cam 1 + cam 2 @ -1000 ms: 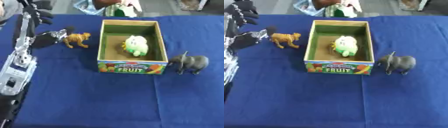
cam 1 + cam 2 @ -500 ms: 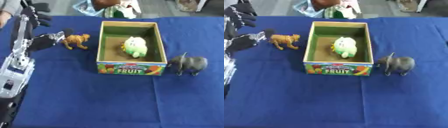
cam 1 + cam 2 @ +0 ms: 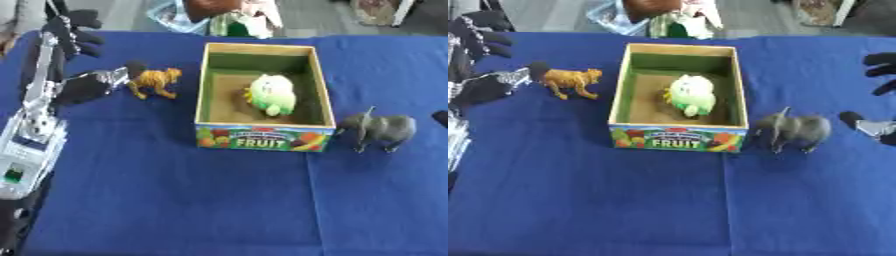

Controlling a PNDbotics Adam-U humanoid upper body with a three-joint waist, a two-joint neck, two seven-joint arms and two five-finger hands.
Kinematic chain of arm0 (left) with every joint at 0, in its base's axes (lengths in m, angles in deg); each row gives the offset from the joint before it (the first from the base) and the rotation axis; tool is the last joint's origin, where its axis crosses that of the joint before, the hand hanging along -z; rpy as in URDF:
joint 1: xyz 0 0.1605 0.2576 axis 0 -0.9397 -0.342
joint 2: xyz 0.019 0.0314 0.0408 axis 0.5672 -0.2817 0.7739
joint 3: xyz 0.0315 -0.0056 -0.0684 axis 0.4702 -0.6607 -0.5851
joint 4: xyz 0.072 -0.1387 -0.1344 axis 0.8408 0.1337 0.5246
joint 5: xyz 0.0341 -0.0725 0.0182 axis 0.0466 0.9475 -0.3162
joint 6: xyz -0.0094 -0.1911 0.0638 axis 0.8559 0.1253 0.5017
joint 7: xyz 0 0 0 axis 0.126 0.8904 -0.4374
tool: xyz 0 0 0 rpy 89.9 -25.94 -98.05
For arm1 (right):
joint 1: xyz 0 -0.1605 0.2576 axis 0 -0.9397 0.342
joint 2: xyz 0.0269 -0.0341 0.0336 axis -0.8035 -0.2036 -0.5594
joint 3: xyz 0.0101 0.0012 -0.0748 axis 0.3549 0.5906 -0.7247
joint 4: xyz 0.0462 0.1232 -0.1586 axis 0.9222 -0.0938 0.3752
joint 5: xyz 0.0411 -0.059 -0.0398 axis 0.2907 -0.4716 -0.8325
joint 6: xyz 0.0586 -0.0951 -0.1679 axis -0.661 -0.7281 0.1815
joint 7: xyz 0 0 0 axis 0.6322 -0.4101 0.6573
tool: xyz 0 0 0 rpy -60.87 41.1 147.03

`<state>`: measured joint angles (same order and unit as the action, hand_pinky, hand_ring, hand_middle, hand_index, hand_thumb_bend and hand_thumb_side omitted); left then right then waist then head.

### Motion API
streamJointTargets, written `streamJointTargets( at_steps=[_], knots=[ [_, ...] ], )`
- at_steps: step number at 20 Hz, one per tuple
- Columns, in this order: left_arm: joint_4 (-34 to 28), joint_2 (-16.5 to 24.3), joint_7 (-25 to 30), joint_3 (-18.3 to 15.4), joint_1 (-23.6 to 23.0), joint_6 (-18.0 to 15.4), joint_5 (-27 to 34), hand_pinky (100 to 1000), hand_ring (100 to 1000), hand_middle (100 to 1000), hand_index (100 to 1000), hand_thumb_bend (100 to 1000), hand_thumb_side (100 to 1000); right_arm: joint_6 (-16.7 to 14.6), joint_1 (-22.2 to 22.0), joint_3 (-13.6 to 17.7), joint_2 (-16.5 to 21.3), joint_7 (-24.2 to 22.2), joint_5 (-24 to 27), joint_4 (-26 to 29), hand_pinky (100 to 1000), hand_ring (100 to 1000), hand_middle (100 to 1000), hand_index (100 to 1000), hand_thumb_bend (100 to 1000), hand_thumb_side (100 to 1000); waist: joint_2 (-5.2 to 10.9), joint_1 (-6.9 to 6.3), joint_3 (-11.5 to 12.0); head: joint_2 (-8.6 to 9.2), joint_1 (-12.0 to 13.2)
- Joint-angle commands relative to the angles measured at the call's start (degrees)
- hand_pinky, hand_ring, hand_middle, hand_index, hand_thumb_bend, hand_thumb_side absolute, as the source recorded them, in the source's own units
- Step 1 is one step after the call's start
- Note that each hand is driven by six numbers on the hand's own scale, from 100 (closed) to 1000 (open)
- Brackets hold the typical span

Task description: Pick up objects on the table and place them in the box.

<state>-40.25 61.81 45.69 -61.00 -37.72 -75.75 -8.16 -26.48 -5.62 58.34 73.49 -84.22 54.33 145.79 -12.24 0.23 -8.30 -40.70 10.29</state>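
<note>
Left robot hand, open and empty, flanks the orange animal upper left, ready to grasp; right robot hand open, right edge, beside grey elephant.

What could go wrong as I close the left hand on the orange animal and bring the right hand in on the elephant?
The left hand sits beside the rear of the small orange toy animal, fingers open; closing off-centre may tip it or push it toward the box. The grey elephant stands right against the box corner, so the right hand has little room on that side. A green and white toy already fills the box's middle.
</note>
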Motion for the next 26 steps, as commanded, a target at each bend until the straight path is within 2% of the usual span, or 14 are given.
streamJointTargets(
  at_steps=[1,12,26],
  knots=[
    [-0.6,0.6,0.4,0.1,0.8,-0.1,0.0,600,632,666,778,854,251,-0.7,1.6,-0.1,0.5,-3.2,-1.7,-1.2,618,793,805,874,490,158,0.82,0.16,0.1,0.39,-0.2],
    [-0.7,0.5,0.8,0.2,1.0,-0.1,0.1,605,633,668,779,855,252,-2.4,2.5,-2.5,-1.7,-9.6,-5.6,-4.7,638,805,812,871,500,170,0.77,0.38,0.6,0.05,-0.7],
    [-0.7,0.2,1.3,0.5,1.2,-0.1,0.2,608,636,673,779,854,252,-4.1,7.5,-4.5,-6.3,-11.8,-10.6,-12.3,637,784,774,830,466,116,0.89,0.23,1.3,-0.04,-1.1]
  ],
)
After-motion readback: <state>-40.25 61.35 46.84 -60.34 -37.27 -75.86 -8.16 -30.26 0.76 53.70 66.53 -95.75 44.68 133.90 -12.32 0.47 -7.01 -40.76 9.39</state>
